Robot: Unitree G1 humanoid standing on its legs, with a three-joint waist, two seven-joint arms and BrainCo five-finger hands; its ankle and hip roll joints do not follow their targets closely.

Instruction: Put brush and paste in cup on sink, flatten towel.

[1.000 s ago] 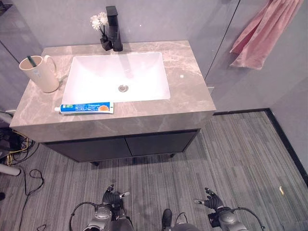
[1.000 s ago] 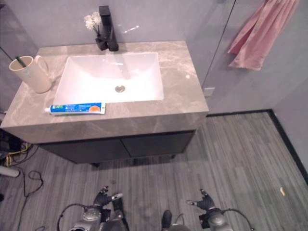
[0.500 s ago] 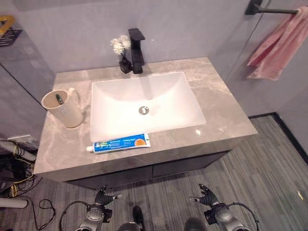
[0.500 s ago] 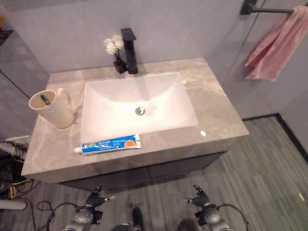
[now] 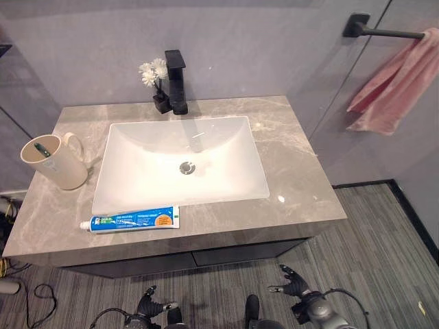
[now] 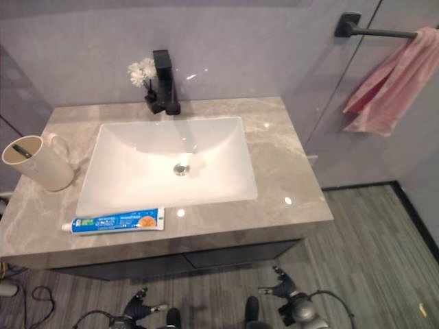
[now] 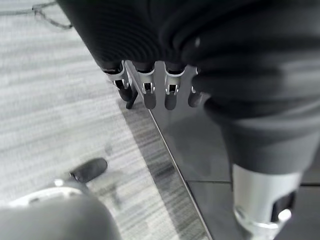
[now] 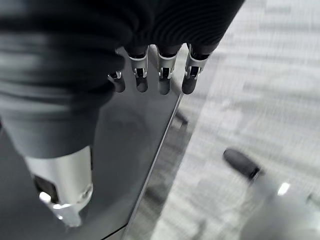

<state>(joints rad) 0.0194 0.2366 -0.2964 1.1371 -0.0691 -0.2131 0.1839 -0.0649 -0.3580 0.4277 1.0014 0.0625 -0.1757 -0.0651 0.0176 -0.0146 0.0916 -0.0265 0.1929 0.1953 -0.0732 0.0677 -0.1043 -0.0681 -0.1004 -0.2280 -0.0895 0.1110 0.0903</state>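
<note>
A cream cup (image 5: 53, 163) stands at the left end of the grey stone counter (image 5: 302, 179), with a green toothbrush (image 5: 42, 149) inside it. A blue and white toothpaste tube (image 5: 130, 220) lies flat on the counter's front strip, before the white sink basin (image 5: 230, 161). A pink towel (image 5: 396, 83) hangs bunched on a black wall bar (image 5: 384, 31) at the far right. My left hand (image 5: 152, 310) and right hand (image 5: 291, 285) hang low in front of the cabinet, well below the counter. Both are open and hold nothing, with fingers (image 7: 150, 96) relaxed in the wrist views.
A black faucet (image 5: 176, 81) and a small vase of white flowers (image 5: 151, 72) stand behind the basin. A dark cabinet front (image 8: 130, 150) runs under the counter, close to both hands. Grey striped floor (image 5: 384, 233) lies to the right.
The whole picture has shifted, so the camera moved; the counter now sits lower and more centred and the towel bar shows. Both hands stay low and open. Nothing on the counter moved.
</note>
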